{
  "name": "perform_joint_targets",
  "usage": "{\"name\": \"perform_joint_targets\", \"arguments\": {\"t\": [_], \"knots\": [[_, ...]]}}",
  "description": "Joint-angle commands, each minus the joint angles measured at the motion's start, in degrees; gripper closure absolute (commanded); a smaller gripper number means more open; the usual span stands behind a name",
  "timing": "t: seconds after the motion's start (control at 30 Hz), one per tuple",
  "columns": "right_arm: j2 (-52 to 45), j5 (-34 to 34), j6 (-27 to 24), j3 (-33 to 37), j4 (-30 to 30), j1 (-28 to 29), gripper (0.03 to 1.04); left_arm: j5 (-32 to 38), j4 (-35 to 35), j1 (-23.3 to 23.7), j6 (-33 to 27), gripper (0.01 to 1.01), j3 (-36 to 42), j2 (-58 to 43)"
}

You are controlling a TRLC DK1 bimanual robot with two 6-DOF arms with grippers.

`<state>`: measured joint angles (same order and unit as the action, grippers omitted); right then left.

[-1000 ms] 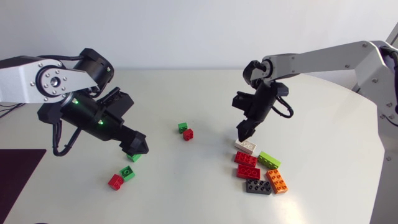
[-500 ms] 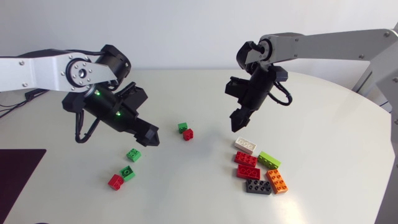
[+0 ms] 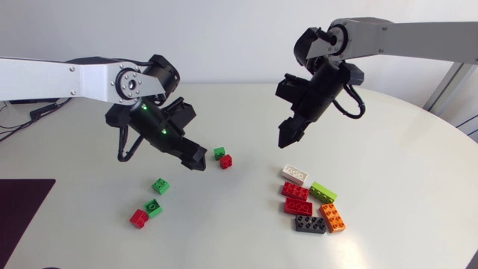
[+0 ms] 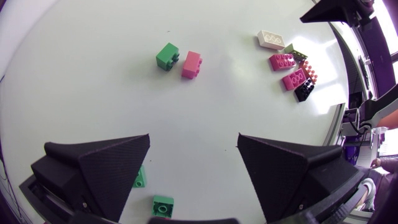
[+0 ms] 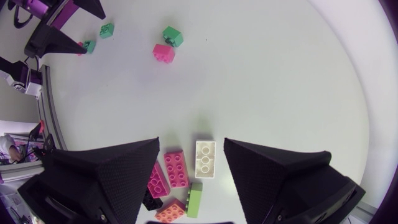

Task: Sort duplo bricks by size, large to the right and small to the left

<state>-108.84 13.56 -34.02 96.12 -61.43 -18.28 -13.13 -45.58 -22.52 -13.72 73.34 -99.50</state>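
Positions are taken from the middle red brick (image 3: pixel 225 161), reading left to right across the table (image 3: pixel 224 243).

Far left of it, toward the front edge, lie three small bricks. A small red brick (image 3: pixel 139 218) touches a lower green brick (image 3: pixel 154 208). An upper green brick (image 3: pixel 160 185) sits just apart from that pair, on the side nearer the middle red brick.

The left gripper (image 3: pixel 197 158) hangs just left of the middle red brick, tips pointing toward it. In the left wrist view its fingers (image 4: pixel 106 168) are spread wide with nothing between them. The middle red brick and the adjoining middle green brick (image 3: pixel 219 153) lie ahead of the gap, untouched.

The right gripper (image 3: pixel 287 140) hangs to the right of the middle red brick, raised off the table. Its fingers (image 5: pixel 118 171) are wide apart and empty. The white brick (image 3: pixel 296 175) shows in the gap between them, down on the table and not in contact.

Right of the middle red brick, the large bricks are grouped:
- the white brick, nearest it
- two large red bricks (image 3: pixel 296 198)
- a lime brick (image 3: pixel 323 192)
- a black brick (image 3: pixel 309 224)
- an orange brick (image 3: pixel 333 217), farthest
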Motion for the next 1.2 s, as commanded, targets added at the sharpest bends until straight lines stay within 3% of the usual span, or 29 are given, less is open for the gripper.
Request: {"name": "perform_joint_targets", "arguments": {"t": [0.0, 0.3, 1.17], "knots": [[2.1, 0.6, 1.2, -3.4, 0.0, 0.8, 0.31, -0.3, 0.3, -0.9, -1.1, 0.049, 2.3, -2.8], [4.6, 1.5, 0.2, -6.3, 0.6, 4.9, 0.31, -0.3, 1.2, -3.4, -1.3, 0.049, 5.2, -6.4], [7.1, 2.7, -0.2, -10.2, 2.3, 6.0, 0.31, 0.7, 2.5, -5.6, -0.6, 0.049, 9.3, -12.6]]}}
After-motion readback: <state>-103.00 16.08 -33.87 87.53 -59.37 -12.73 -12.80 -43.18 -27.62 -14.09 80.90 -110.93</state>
